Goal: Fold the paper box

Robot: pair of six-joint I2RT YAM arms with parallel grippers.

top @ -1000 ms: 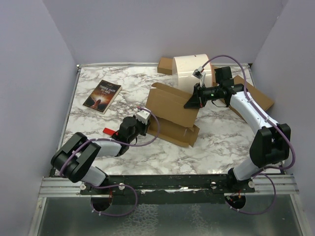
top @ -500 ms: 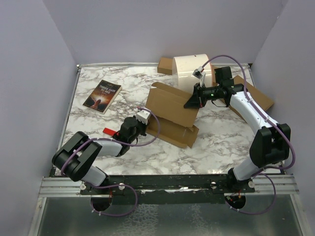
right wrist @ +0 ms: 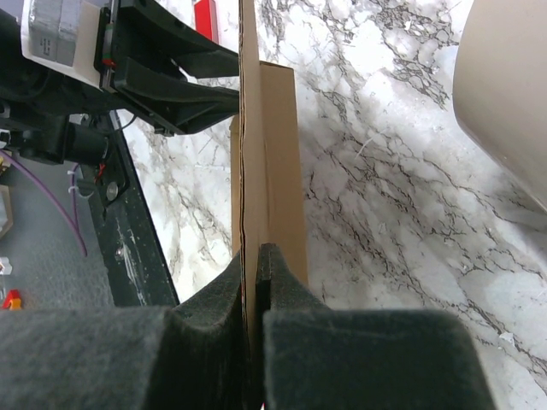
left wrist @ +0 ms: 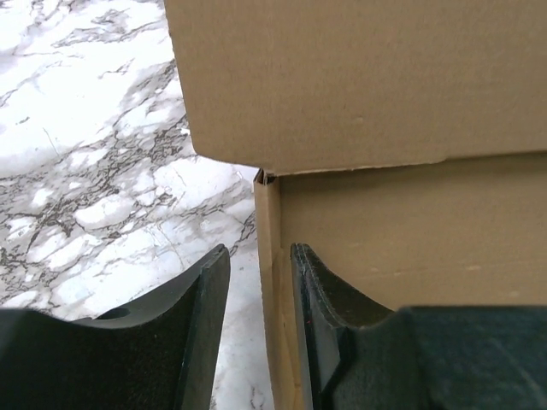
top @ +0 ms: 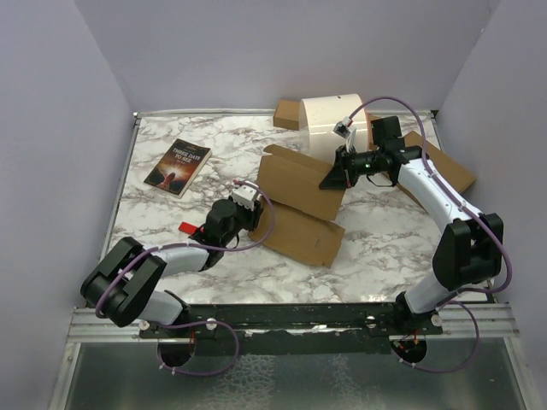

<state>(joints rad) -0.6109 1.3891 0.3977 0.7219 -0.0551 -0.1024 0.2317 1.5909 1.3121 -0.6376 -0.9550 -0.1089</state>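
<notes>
The box (top: 295, 232) lies near the middle of the table (top: 385, 248). Its near panel, raised at the front a moment ago, is now laid flatter. The left gripper (left wrist: 259, 256) has just been opened a little and holds nothing; a box edge stands between its jaws. The right gripper (right wrist: 254, 256) is closed on the upright panel. The folding is judged unfinished.

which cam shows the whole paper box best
The top external view: it shows the paper box whole, with the raised panel and lower flap both visible. The left wrist view shows only one corner and a wall edge inside the open left pincer. The right wrist view shows the panel edge-on, clamped in the right pincer.
</notes>
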